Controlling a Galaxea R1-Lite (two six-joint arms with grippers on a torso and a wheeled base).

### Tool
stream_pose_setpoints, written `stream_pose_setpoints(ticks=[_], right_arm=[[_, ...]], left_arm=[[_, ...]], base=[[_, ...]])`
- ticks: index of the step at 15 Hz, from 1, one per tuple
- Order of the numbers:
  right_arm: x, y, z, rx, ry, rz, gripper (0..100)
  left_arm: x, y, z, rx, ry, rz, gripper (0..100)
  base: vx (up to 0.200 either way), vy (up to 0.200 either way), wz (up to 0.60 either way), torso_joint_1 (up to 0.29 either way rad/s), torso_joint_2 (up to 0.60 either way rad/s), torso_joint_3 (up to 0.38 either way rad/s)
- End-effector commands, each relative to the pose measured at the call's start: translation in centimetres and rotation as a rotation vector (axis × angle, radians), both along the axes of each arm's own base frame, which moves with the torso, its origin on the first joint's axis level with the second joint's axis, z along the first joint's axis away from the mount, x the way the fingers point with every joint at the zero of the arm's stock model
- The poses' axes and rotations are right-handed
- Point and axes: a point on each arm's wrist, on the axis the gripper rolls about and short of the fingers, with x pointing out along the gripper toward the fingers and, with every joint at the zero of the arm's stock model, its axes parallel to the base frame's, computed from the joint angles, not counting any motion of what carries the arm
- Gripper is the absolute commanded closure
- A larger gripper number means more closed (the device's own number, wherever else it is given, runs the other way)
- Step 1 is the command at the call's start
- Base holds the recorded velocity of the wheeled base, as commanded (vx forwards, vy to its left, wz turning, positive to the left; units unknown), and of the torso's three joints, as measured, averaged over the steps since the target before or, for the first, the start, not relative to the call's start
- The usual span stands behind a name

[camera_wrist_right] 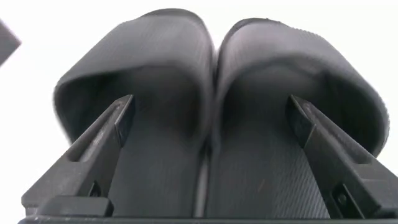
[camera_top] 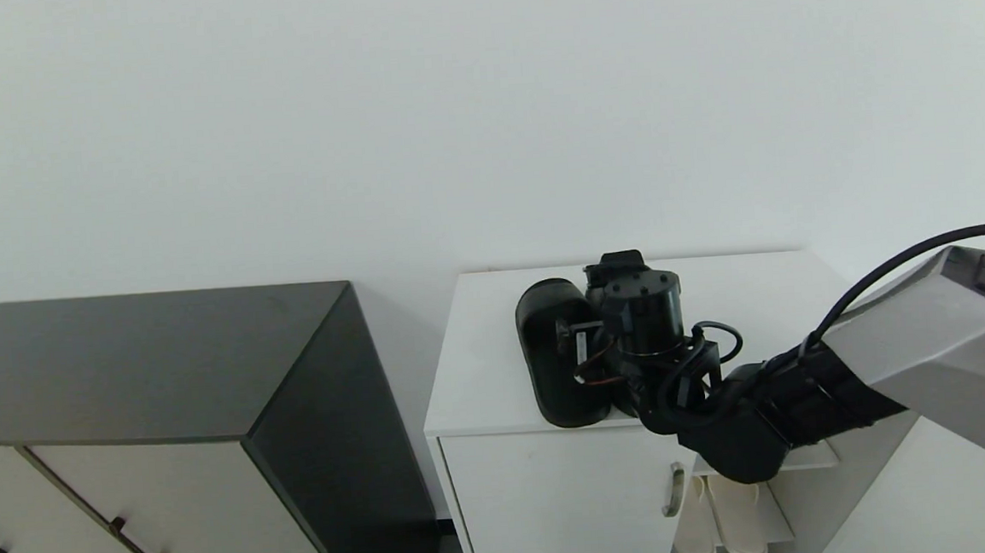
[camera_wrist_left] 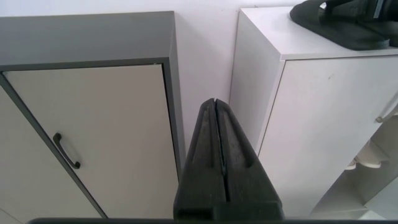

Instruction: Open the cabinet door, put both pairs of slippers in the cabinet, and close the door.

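Black slippers (camera_top: 553, 358) half-hidden by R tool (camera_wrist_right: 211, 106), spread astride; L tool (camera_wrist_left: 215, 111) pressed together.

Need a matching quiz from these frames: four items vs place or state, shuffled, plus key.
Items
1. black slippers
2. white slippers
3. left gripper
4. right gripper

Place or state
A. shut, holding nothing
B. on a shelf inside the white cabinet
C. open, at the black pair
D. on top of the white cabinet

Pairs: 1-D, 2-B, 3-A, 4-C
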Motion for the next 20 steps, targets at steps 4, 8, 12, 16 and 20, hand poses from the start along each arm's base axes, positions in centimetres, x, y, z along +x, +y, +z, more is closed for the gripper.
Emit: stream_pose_setpoints(ticks=[4, 8, 12, 16, 20], right_arm=[[1.4, 0.6, -0.6, -0.01, -0.013, -0.008, 0], [1.5, 0.6, -0.8, -0.015, -0.009, -0.01, 100], [1.0, 0.3, 0.4, 0.001, -0.026, -0.008, 100], [-2.7, -1.2, 3.5, 0.003, -0.039, 0.034, 100], [-8.8, -3.6, 4.1, -0.02, 0.015, 0.2, 100]], left_arm=[[0.0, 0.0, 0.0, -0.002, 0.0, 0.0, 100], [0.0, 0.0, 0.0, -0.002, 0.0, 0.0, 100], [0.0, 0.0, 0.0, -0.002, 0.0, 0.0, 100], [0.0, 0.0, 0.0, -0.002, 0.0, 0.0, 100], [0.0, 0.0, 0.0, 0.0, -0.001, 0.0, 100]], base=[[0.0, 0.0, 0.0, 0.0, 0.0, 0.0], [0.0, 0.0, 0.0, 0.0, 0.0, 0.0], [0.0, 0.0, 0.0, 0.0, 0.0, 0.0], [0.0, 0.0, 0.0, 0.0, 0.0, 0.0], [0.0, 0.0, 0.0, 0.0, 0.0, 0.0]])
